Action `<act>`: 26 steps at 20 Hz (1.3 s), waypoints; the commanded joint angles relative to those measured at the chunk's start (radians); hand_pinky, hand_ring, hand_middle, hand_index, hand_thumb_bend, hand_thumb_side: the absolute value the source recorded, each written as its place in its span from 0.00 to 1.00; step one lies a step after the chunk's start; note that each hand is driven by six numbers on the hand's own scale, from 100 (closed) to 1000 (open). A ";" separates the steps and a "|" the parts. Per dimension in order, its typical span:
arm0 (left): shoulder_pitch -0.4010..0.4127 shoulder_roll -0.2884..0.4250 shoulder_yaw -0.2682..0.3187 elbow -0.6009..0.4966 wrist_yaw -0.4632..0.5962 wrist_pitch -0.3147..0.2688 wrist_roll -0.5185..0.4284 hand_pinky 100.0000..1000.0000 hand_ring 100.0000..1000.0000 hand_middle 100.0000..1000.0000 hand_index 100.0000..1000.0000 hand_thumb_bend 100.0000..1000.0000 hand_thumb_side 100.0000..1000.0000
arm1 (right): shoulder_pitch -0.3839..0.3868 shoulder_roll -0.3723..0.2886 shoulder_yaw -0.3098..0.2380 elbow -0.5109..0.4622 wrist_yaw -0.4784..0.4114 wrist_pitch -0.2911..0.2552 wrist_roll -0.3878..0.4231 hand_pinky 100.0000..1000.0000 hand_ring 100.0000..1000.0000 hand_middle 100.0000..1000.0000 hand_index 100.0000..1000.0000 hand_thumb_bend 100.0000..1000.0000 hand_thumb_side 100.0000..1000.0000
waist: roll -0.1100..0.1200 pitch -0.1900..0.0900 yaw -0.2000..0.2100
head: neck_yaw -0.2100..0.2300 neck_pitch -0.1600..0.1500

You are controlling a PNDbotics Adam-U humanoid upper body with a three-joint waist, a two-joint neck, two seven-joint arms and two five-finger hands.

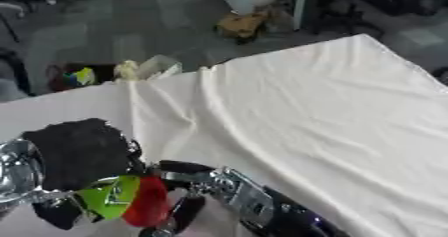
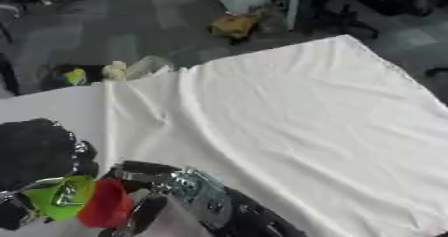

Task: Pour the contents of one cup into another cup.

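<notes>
Red cup (image 1: 149, 202) and green cup (image 1: 109, 197) touch at lower left of the frame; left hand (image 1: 79, 153) curls round green, right hand (image 1: 188, 193) round red; white-clothed surface (image 1: 332, 116) beyond.

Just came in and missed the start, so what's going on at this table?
The robot is working low at the near left of the white cloth. Its left hand holds a green cup and its right hand holds a red cup. The two cups are tipped and pressed rim to rim above the cloth, as in a pour. What is inside them is not visible.
</notes>
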 commanded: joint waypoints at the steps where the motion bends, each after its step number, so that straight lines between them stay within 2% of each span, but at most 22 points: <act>1: -0.022 0.010 0.005 -0.015 -0.019 -0.161 -0.148 0.03 0.17 0.29 0.59 0.00 0.00 | -0.012 -0.014 0.000 -0.022 -0.003 0.002 -0.001 0.42 0.68 0.06 0.28 0.00 0.00 | -0.001 -0.024 0.002 | -0.004 -0.007; 26: -0.026 0.007 0.003 -0.021 -0.054 -0.180 -0.148 0.01 0.16 0.28 0.58 0.00 0.00 | -0.012 -0.021 0.003 -0.034 -0.014 0.007 0.004 0.41 0.68 0.06 0.28 0.00 0.00 | 0.005 -0.024 0.004 | -0.006 -0.010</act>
